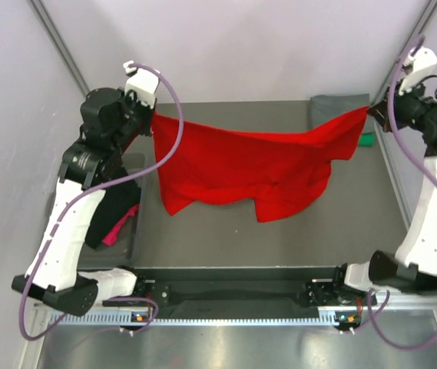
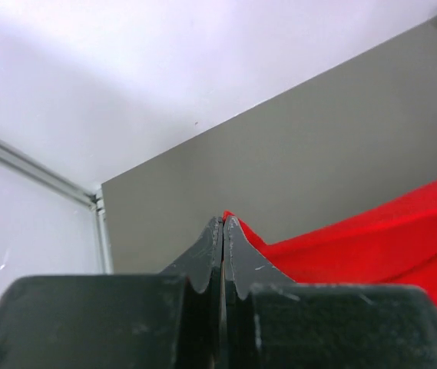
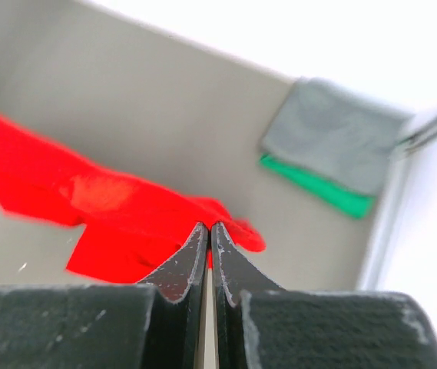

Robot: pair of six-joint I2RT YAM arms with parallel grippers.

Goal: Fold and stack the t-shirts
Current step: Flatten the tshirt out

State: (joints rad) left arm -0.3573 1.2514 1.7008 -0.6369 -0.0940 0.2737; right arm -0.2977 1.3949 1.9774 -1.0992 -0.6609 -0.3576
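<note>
Pale walls point(image 1: 241, 46) close around a grey table point(image 1: 226, 231), with a metal post point(image 1: 57, 38) slanting down the upper left of the top view.

Only that view shows the whole red t-shirt point(image 1: 256, 165). It hangs stretched across the middle of the frame between the left gripper point(image 1: 150, 115) at upper left and the right gripper point(image 1: 373, 109) at upper right. Its lower edge sags toward the tabletop, and I cannot tell whether it touches.

The same view alone shows a tub point(image 1: 137, 231) at the left edge, holding black cloth point(image 1: 114, 207) and magenta cloth point(image 1: 120, 231).

Each wrist view shows what the overhead cannot: jaws pressed together, pinching red fabric at the tips.

The right wrist view gives the clearest sight of a folded grey t-shirt point(image 3: 333, 134). It lies on a green t-shirt point(image 3: 318, 188) in the table's far corner, at the upper right of that frame.
</note>
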